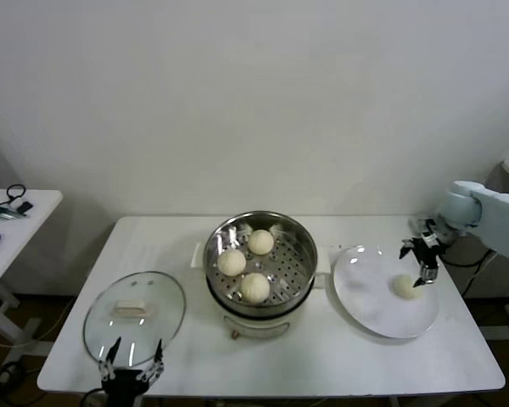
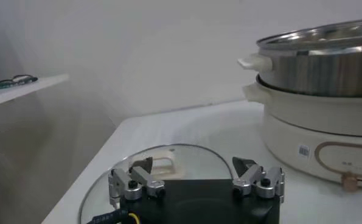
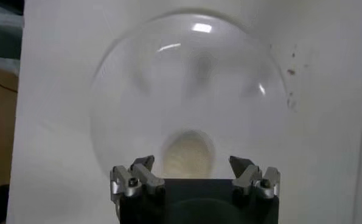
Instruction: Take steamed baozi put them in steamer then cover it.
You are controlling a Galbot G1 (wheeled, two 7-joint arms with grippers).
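Three steamed baozi [image 1: 243,263] sat on the perforated tray inside the steamer [image 1: 299,239], which stood at the middle of the white desk [image 1: 322,356]. A fourth baozi [image 1: 405,287] lay on the white plate [image 1: 373,314] to the steamer's right, toward that plate's right side. The right pincer [image 1: 422,264] hovered just above that bun with its jaws spread wide and grasping nothing; in the right wrist view the bun [image 3: 188,154] showed between the two parted fingertips [image 3: 143,165], still resting on the plate [image 3: 132,109]. The cover [image 1: 165,318] lay flat on the desk to the steamer's left, its cream handle [image 1: 131,309] facing up. The left pincer [image 1: 134,360] waited at the desk's near edge, over the near rim of the cover, jaws released and empty. A second small table [image 1: 34,208] with cables stood farther off to the left.
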